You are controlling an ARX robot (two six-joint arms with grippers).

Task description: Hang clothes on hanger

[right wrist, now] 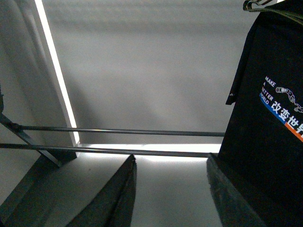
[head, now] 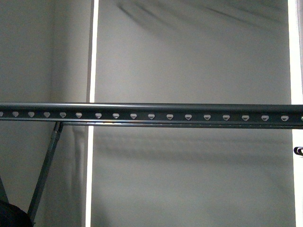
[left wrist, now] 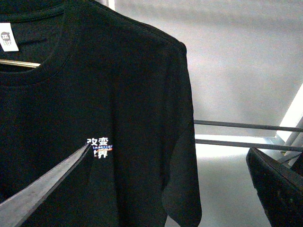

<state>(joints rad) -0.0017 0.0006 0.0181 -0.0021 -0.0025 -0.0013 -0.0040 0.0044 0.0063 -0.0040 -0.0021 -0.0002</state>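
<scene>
Shirt already on the hanger; left gripper (left wrist: 169, 151) and right gripper (right wrist: 171, 159) both gape empty.

The rail (head: 151, 113) runs off both sides of the front view, and its leg (head: 43, 175) is cut at the bottom edge. A dark shape (head: 12, 215) in the lower left corner is too clipped to identify. In the left wrist view the shirt (left wrist: 118, 94) overruns three edges. Its collar hides most of the wire hanger (left wrist: 19, 63), and the label (left wrist: 8, 37) print is too small to read.
</scene>
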